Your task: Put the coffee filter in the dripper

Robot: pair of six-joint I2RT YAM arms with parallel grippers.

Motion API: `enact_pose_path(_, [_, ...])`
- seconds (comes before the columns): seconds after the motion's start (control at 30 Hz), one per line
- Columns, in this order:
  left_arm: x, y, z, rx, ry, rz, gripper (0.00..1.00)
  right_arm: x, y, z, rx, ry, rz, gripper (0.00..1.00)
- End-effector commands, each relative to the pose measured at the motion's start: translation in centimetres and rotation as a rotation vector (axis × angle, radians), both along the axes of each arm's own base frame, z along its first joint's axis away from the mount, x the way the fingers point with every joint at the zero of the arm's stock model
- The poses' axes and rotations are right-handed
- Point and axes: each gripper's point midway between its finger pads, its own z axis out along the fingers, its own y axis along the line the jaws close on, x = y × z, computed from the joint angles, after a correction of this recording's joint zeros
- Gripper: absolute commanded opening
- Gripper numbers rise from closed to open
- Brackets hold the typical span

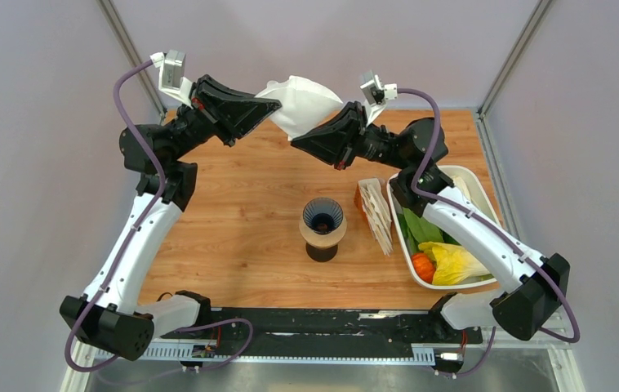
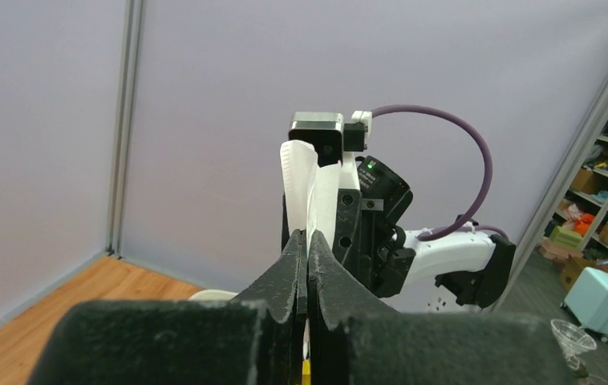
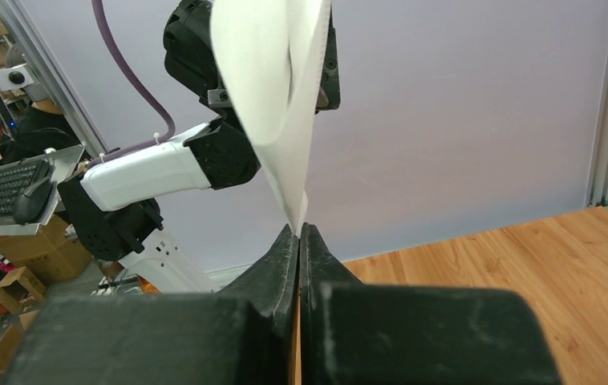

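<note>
Top external: coffee filter [image 1: 306,106] stretched left-right.

- A wooden table [image 1: 249,204] is filling the middle of the overhead view, with pale grey walls [image 1: 306,41] and metal frame posts [image 1: 131,49] standing around it.
- A tan round ring [image 1: 322,237] is sitting on a dark brown vessel [image 1: 322,253] near the table's centre.
- An upright stack of white filters [image 1: 376,214] with orange-brown edging is standing just right of the ring.
- A white tray [image 1: 474,173] is lying at the right edge, holding green leaves [image 1: 420,229], an orange vegetable [image 1: 423,266] and a yellow one [image 1: 457,263].
- A black rail [image 1: 331,322] is running along the near edge.
- Beyond the enclosure, a teal suitcase [image 2: 600,298] is standing near cluttered shelves [image 2: 605,200], and a keyboard [image 3: 0,186] is lying above cardboard boxes [image 3: 20,285].
</note>
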Motion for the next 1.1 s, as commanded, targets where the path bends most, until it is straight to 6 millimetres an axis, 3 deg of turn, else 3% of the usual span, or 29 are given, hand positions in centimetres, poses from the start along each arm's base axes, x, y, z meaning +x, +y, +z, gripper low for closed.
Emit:
enact_pose_path(0.0, [-1.2,0.4,1.1,-0.015,-0.064,-0.021,0.0,-1.1,-1.0,1.2,0.006,-0.092,-0.002,0.04])
enact_pose_path(0.07, [-1.2,0.4,1.1,-0.021,-0.058,-0.019,0.0,-1.1,-1.0,1.5,0.014,-0.106,-0.009,0.39])
enact_pose_path(0.1, [-1.1,0.4,1.1,-0.023,-0.052,-0.018,0.0,-0.9,-1.0,1.7,0.023,-0.108,-0.018,0.51])
enact_pose_path(0.17, [-0.9,0.4,1.0,-0.026,-0.043,-0.016,0.0,-0.5,-1.0,2.4,0.043,-0.118,-0.03,0.6])
enact_pose_path(0.23, [-0.8,0.4,0.9,-0.029,-0.039,-0.014,0.0,-0.3,-0.7,2.9,0.054,-0.119,-0.024,0.61])
enact_pose_path(0.33, [-0.7,0.4,0.7,-0.03,-0.029,-0.01,0.0,0.0,-0.6,3.4,0.067,-0.128,-0.029,0.58])
enact_pose_path(0.4, [-0.7,0.5,0.6,-0.03,-0.023,-0.004,0.0,0.2,-0.5,3.5,0.068,-0.133,-0.031,0.49])
enact_pose_path(0.43, [-0.7,0.5,0.6,-0.03,-0.023,-0.002,0.0,0.2,-0.5,3.4,0.065,-0.131,-0.032,0.41])
enact_pose_path(0.5, [-0.3,0.5,0.1,-0.027,0.01,0.01,0.0,0.3,-0.4,3.2,0.057,-0.133,-0.036,0.11])
enact_pose_path(0.53, [-0.3,0.5,-0.1,-0.023,0.019,0.012,0.02,0.4,-0.5,3.1,0.049,-0.132,-0.042,0.01])
enact_pose_path(0.63, [0.4,0.6,-1.5,0.05,0.091,0.027,0.41,0.6,-1.5,2.2,-0.004,-0.145,-0.051,0.0])
enact_pose_path(0.7, [-0.2,0.9,-2.2,0.137,0.081,0.006,0.51,0.6,-2.6,0.8,-0.079,-0.173,-0.049,0.0])
enact_pose_path(0.8, [-2.4,1.4,-3.2,0.277,0.01,-0.066,0.54,0.6,-3.9,-3.7,-0.262,-0.248,-0.07,0.0])
enact_pose_path(0.83, [-2.2,1.5,-4.4,0.336,0.008,-0.056,0.55,0.2,-4.4,-5.4,-0.315,-0.262,-0.055,0.0])
enact_pose_path(0.87, [-3.3,1.7,-4.0,0.373,-0.032,-0.069,0.56,-0.1,-4.8,-7.3,-0.369,-0.271,-0.043,0.0])
enact_pose_path(0.9, [-3.0,1.8,-5.7,0.435,-0.033,-0.057,0.6,-0.6,-5.2,-8.5,-0.407,-0.283,-0.027,0.0])
enact_pose_path(0.93, [-3.5,2.0,-5.0,0.458,-0.08,-0.045,0.63,-1.1,-5.5,-9.6,-0.436,-0.289,-0.009,0.0])
enact_pose_path(0.97, [-3.3,2.2,-6.4,0.508,-0.077,-0.037,0.66,-1.5,-5.7,-10.2,-0.45,-0.291,0.004,0.0])
enact_pose_path(1.07, [-2.4,2.4,-6.9,0.564,-0.087,-0.005,0.67,-2.6,-5.9,-10.6,-0.46,-0.27,0.053,0.02])
